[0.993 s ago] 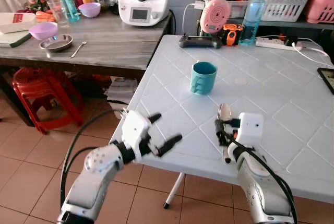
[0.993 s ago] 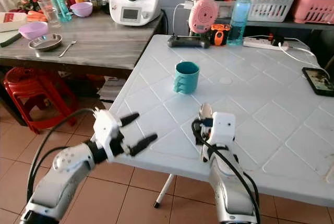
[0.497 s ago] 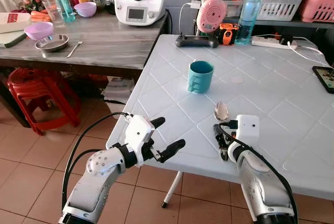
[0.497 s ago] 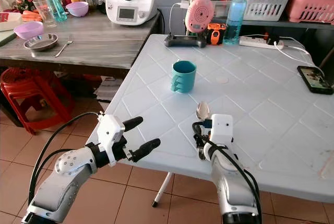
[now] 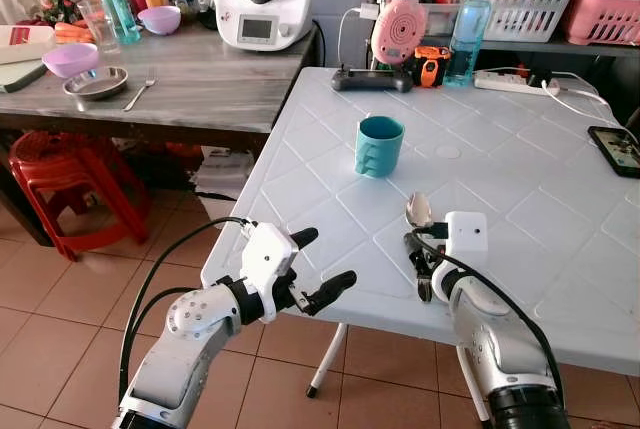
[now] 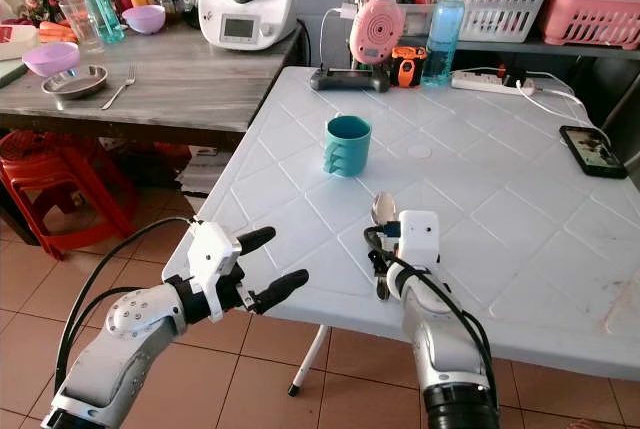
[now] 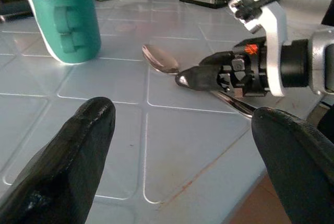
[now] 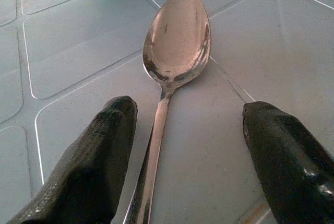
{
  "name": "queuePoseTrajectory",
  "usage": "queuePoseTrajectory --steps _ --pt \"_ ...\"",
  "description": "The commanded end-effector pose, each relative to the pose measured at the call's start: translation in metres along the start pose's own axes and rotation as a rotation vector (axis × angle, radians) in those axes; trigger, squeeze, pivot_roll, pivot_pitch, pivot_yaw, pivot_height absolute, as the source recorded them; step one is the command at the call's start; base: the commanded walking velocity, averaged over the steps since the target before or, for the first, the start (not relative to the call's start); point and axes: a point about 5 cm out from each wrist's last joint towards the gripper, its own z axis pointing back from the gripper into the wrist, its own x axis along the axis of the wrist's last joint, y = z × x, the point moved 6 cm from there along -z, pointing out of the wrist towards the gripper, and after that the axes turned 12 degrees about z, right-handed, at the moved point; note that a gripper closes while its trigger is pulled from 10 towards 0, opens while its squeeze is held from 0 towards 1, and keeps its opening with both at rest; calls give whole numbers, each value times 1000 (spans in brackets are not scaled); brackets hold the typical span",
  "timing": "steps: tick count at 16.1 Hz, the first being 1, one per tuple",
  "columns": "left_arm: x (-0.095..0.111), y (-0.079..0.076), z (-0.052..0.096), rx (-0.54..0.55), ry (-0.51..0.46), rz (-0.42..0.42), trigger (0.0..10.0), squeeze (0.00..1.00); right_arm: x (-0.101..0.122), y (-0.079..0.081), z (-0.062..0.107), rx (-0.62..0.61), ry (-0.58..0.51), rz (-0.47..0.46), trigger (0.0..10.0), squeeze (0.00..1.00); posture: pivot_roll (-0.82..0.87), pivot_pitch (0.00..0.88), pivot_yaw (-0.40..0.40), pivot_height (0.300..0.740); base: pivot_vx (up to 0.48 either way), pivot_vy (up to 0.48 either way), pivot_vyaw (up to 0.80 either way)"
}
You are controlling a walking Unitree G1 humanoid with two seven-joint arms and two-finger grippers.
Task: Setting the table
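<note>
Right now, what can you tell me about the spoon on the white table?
The spoon is shiny metal, with an oval bowl facing up and a slim handle. It lies flat on the white table, bowl pointing toward the teal mug, which stands apart from it. The right gripper straddles its handle, fingers open on either side, not touching it as far as the wrist view shows.

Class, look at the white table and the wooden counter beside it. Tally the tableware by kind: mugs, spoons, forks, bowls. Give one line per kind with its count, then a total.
Mugs: 1, teal mug
Spoons: 1, spoon
Forks: 1, fork
Bowls: 3, purple bowl, lilac bowl, metal bowl
Total: 6
</note>
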Motion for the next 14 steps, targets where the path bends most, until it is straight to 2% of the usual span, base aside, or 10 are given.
queuePoseTrajectory --steps 1,6,9,14 --pt "0 -2 2 -13 12 -13 10000 0 3 8 -4 43 2 7 0 0 -9 20 36 740 0 0 0" --pt "-1 -4 1 -23 18 -13 10000 0 8 15 -9 83 11 24 0 0 -9 26 39 740 0 0 0" --pt "-1 -6 1 -27 22 -11 10000 0 5 32 -8 143 17 23 0 0 -8 29 40 740 0 0 0" --pt "-3 -6 1 -29 26 -7 10000 0 0 40 -4 169 28 23 0 0 -8 29 40 740 0 0 0"
